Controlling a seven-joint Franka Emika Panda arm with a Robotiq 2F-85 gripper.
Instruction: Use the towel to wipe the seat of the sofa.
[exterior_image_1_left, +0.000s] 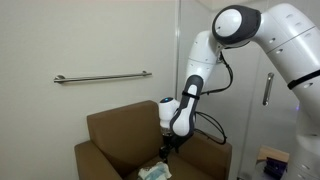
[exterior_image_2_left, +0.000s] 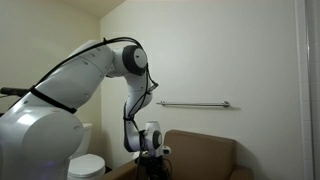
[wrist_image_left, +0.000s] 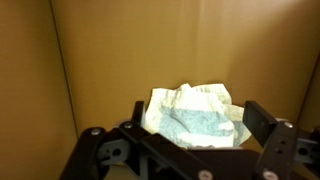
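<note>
black fingers (wrist_image_left: 266, 122) filled the bottom of the wrist view. they were spread wide, one on each side of the towel (wrist_image_left: 195, 115). the towel was a crumpled white heap with a pale blue-green patch, bunched up in the gap between them. nothing looked pinched, and i couldn't tell if either one actually touched the cloth or just sat close to it. the coloured patch was too blurry to say whether it was a pattern or lettering.

under the towel was the brown sofa seat (wrist_image_left: 100, 95), so the cloth lay right on the cushion.

in an exterior view the white arm (exterior_image_1_left: 188, 95) bent down over the sofa (exterior_image_1_left: 115, 130). its tip was low over the seat and the towel sat at the back part of the cushion, just below it. a metal grab bar (exterior_image_2_left: 195, 104) ran along the wall above the sofa in both exterior views.
</note>
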